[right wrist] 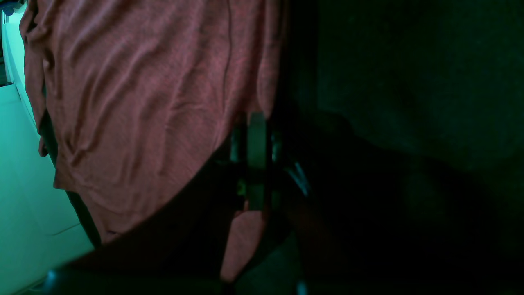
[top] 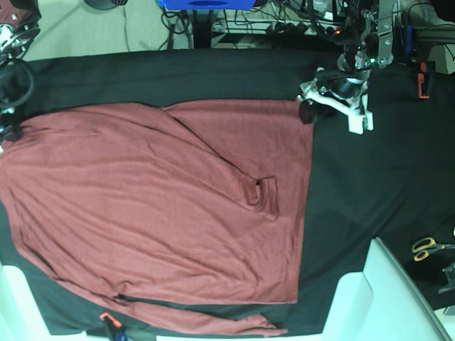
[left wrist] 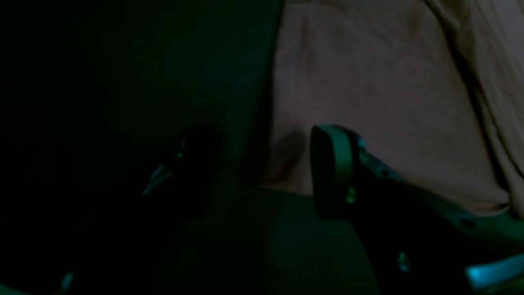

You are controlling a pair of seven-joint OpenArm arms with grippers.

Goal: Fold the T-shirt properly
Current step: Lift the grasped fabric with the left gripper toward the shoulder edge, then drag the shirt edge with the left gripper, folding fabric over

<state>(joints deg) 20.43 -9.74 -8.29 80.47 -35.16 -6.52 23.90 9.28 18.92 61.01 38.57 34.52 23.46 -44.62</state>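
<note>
The rust-red T-shirt point(top: 156, 213) lies spread flat on the black cloth point(top: 384, 185), one sleeve folded across its chest. My left gripper point(top: 308, 111) hovers at the shirt's far right corner. In the left wrist view it point(left wrist: 254, 168) stands open, its jaws on either side of the shirt's edge point(left wrist: 368, 82) with nothing pinched. My right gripper point(top: 8, 131) is at the shirt's left edge. In the right wrist view it point(right wrist: 258, 119) is shut, and the shirt's fabric point(right wrist: 135, 102) runs into its closed fingers.
Yellow-handled scissors point(top: 430, 246) lie on the cloth at the right. A white table corner point(top: 370, 298) shows at the lower right. Cables and gear crowd the far edge point(top: 284, 21). An orange clamp point(top: 106, 317) grips the cloth's near edge.
</note>
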